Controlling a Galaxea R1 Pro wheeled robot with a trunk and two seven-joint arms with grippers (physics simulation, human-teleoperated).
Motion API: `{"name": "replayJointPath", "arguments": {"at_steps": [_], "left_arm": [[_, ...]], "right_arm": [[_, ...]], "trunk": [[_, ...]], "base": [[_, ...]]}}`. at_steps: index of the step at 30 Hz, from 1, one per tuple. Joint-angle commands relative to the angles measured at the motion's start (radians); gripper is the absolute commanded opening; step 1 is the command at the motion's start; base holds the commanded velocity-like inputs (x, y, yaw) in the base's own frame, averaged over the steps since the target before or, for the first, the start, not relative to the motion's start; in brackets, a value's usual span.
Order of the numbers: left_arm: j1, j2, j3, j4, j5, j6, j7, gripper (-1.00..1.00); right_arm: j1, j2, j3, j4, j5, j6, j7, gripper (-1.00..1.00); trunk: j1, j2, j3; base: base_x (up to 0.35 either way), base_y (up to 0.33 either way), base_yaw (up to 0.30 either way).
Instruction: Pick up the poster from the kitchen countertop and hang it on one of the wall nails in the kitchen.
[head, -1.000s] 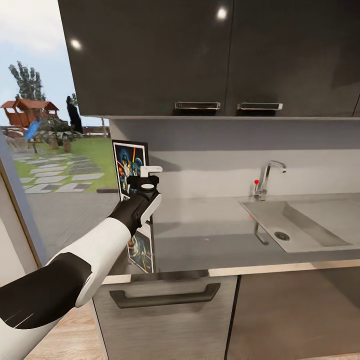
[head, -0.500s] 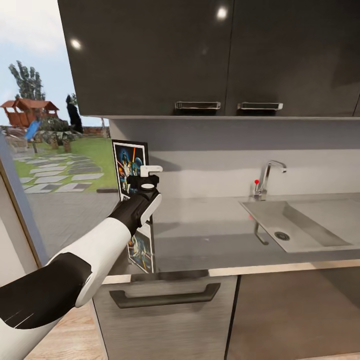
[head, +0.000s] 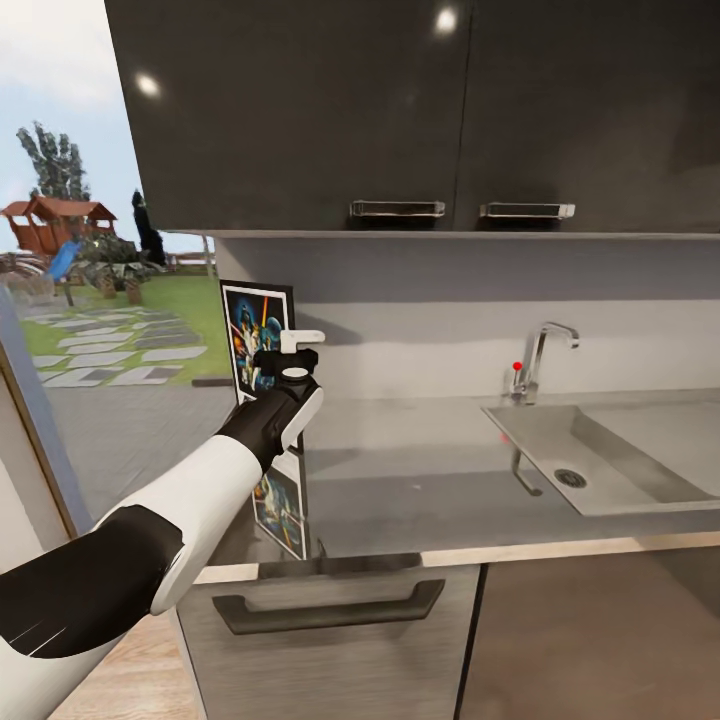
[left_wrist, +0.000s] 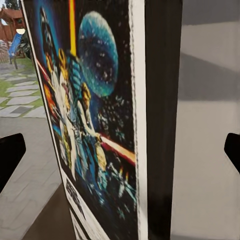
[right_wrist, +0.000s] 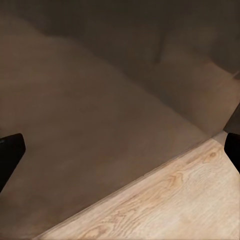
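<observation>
The poster (head: 252, 332) stands upright at the left end of the kitchen countertop (head: 420, 470), against the wall by the window. Its dark blue scene, white border and black frame edge fill much of the left wrist view as the poster (left_wrist: 95, 125). My left gripper (head: 287, 354) is right at the poster's near edge. In the wrist view the left gripper (left_wrist: 120, 152) is open, its fingertips (left_wrist: 10, 155) far apart with the frame edge between them, untouched. The right gripper (right_wrist: 120, 150) hangs open over a wooden floor (right_wrist: 165, 205).
Dark wall cabinets (head: 400, 110) hang low over the counter. A steel sink (head: 610, 455) and chrome tap (head: 542, 355) lie to the right. A grey drawer with a handle (head: 330, 605) sits below. A large window (head: 100, 330) opens at the left.
The head view has shifted a little, so the counter and sink sit slightly lower and to the right. The left arm and poster hold the same relation.
</observation>
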Motion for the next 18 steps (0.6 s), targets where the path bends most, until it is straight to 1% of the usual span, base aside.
{"name": "replayJointPath", "arguments": {"at_steps": [1, 6, 12, 18], "left_arm": [[-0.001, 0.0, -0.005, 0.0, 0.003, 0.005, 0.007, 1.0], [-0.001, 0.0, -0.005, 0.0, 0.003, 0.003, 0.007, 1.0], [-0.001, 0.0, -0.005, 0.001, 0.003, 0.003, 0.007, 1.0], [-0.001, 0.0, -0.005, 0.001, 0.003, 0.001, 0.007, 1.0]], "right_arm": [[0.0, 0.0, 0.001, -0.001, 0.001, -0.001, -0.004, 1.0], [0.0, 0.0, 0.001, -0.001, 0.002, -0.001, -0.004, 1.0], [0.0, 0.0, 0.001, -0.001, 0.002, -0.001, -0.004, 1.0], [0.0, 0.0, 0.003, -0.001, 0.002, 0.0, -0.004, 1.0]], "trunk": [[0.0, -0.001, -0.001], [0.0, -0.001, -0.001], [0.0, -0.001, -0.001], [0.0, -0.001, -0.001]], "base": [[0.007, 0.0, 0.0], [0.027, 0.0, 0.0], [0.208, 0.0, 0.0], [0.043, 0.0, 0.0]]}}
